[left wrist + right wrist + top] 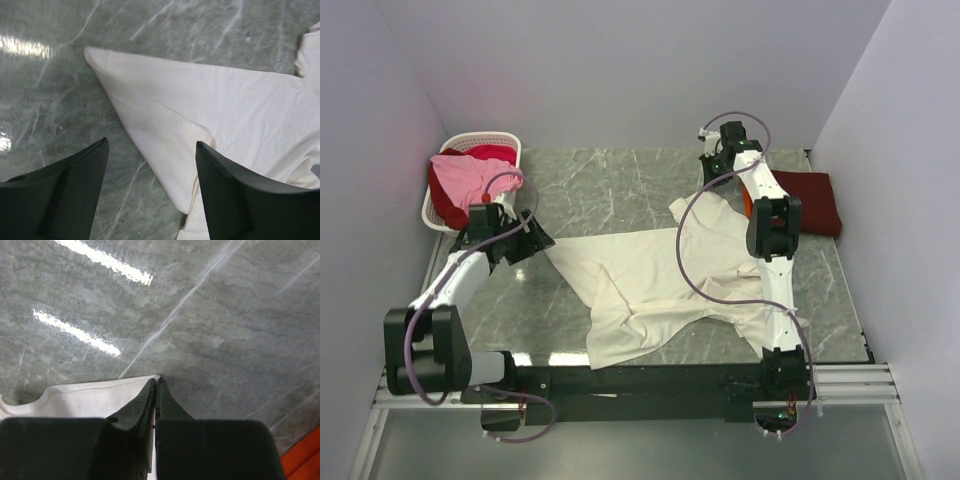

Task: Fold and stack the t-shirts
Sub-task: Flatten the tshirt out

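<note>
From above, the cream shirt (660, 285) lies spread and wrinkled across the middle of the grey marble bench (610, 185), one edge near the front. The left jaws stand apart just beside the shirt's left corner, over bare stone. The right jaws are at the far side, closed on the shirt's upper edge. A dark red shirt (815, 200) lies folded at the right rear, and a basket (438, 205) in the left rear corner holds a pink shirt (465, 178) with a red shirt (492, 152) behind it. The left wrist view shows a pointed corner of the cream shirt (200, 110) flat on the bench (50, 100), the dark fingers (70, 195) wide apart, one in front of bare stone, the other in front of cloth. In the right wrist view the jaws are pressed together, pinching the hemmed edge of the cream shirt (100, 397), with the bench (200, 315) beyond
</note>
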Motion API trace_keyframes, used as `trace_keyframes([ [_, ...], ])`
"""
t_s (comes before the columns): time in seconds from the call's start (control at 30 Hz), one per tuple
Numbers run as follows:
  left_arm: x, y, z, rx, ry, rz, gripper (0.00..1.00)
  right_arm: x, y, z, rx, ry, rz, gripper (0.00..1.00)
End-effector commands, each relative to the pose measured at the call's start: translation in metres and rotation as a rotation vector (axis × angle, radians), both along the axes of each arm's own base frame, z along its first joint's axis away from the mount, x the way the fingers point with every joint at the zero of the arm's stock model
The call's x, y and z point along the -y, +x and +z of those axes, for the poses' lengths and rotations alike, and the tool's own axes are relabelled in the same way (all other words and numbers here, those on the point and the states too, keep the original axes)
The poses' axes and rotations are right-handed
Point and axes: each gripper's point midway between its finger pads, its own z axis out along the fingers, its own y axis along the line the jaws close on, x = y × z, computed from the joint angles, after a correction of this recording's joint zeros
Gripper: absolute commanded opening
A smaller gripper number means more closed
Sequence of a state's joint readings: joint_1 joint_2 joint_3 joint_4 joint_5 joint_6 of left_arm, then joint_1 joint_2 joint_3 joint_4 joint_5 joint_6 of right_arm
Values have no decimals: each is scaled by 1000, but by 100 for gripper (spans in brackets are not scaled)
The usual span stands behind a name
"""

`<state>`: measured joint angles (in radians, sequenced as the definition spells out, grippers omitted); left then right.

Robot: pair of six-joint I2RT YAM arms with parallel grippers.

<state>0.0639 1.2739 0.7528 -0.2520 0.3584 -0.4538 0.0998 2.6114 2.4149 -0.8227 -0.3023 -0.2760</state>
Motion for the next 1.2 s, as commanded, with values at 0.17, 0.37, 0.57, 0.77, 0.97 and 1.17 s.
trace_keyframes([
  [0.17, -8, 23, -33, -184, 42, 171, 57, -3, -3, 100, 172, 94, -18, 0],
  [0.37, -14, 42, -41, -228, 166, 238, 52, -8, -13, 104, 148, 119, 2, 0],
  [0.57, -29, 55, -49, -269, 278, 287, 53, -9, -25, 99, 132, 122, 15, 0],
  [0.77, -36, 64, -52, -285, 344, 293, 51, -7, -29, 103, 134, 123, 25, 0],
  [0.97, -31, 69, -65, -317, 370, 272, 47, -5, -30, 105, 131, 130, 23, 0],
  [1.17, -31, 71, -76, -339, 385, 266, 40, -6, -33, 109, 130, 133, 27, 0],
])
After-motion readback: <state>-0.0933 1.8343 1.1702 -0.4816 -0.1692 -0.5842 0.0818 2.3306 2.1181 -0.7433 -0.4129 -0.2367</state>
